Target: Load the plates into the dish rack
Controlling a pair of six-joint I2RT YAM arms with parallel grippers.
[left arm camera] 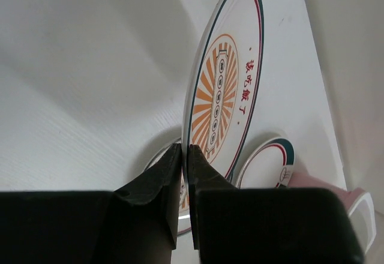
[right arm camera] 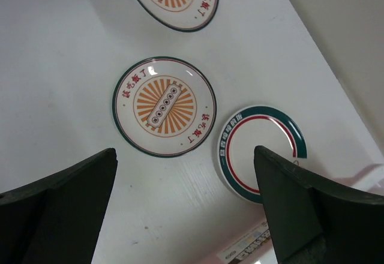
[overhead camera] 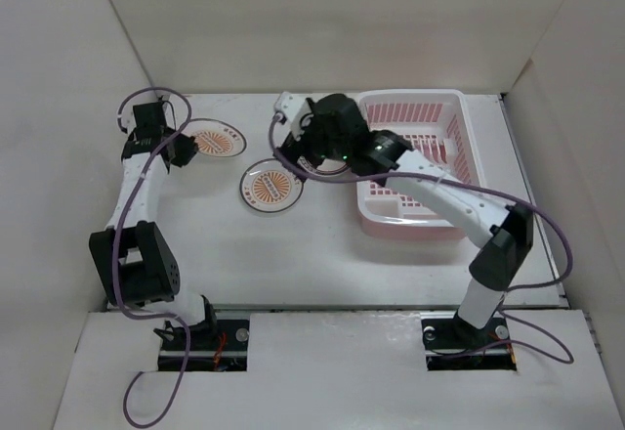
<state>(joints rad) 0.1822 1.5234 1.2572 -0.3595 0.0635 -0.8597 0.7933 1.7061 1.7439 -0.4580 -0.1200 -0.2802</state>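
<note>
Sunburst plate (left arm camera: 219, 96), white with orange rays, red characters and a thin dark rim line, is tilted at the table's (overhead camera: 322, 254) far left. The left gripper (left arm camera: 185, 159) is pinched on its edge. A second sunburst plate (right arm camera: 165, 115) lies flat just beside a green-rimmed plate (right arm camera: 261, 153), left of the pink dish rack (overhead camera: 415, 96). Above these two hangs the right gripper (right arm camera: 185, 156), spread wide and holding nothing.

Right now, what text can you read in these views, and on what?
"该吃饭了": red, on the held sunburst plate, pinched in the left hand.
"该吃饭了": twice on the flat sunburst plate.
On the green-rimmed plate: white band lettering, too small to read.
On the label beside it: blurred.
</note>
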